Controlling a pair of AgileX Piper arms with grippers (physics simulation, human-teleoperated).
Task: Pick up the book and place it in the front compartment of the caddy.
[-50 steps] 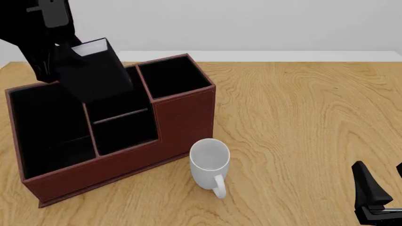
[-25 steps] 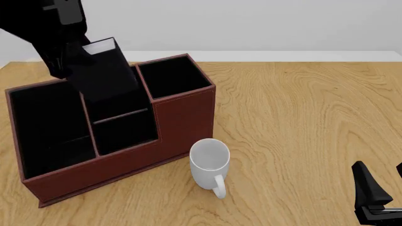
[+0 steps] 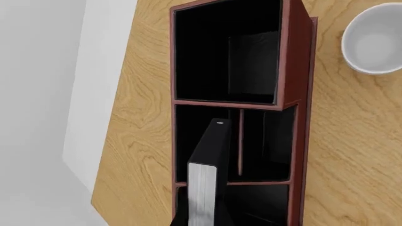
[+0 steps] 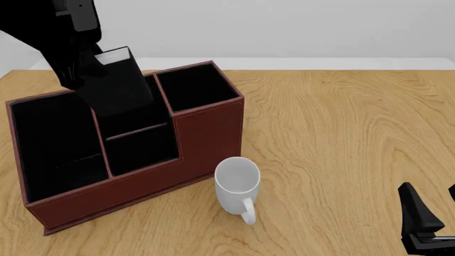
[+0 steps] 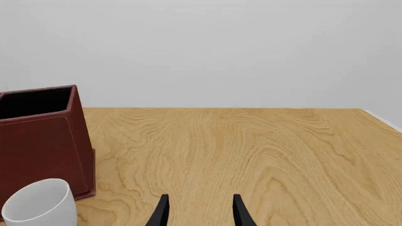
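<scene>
The caddy (image 4: 128, 144) is sitting on the surface (image 4: 341, 138); the left end effector (image 4: 74, 66), largely hidden behind the book (image 4: 114, 80), is gripping it tilted above the caddy's middle column; the right end effector (image 5: 199, 212), well apart, is standing narrowly parted, tips in view.

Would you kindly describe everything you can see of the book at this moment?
The book is small and thick, with plain black covers and white page edges that show along its top. It hangs tilted in the air, held by the left gripper, with nothing else visibly touching it. It sits over the middle column of the reddish-brown caddy, its lower end hanging above the rear cell, behind the thin cross divider. In the left wrist view, the book points down toward the cells.
</scene>
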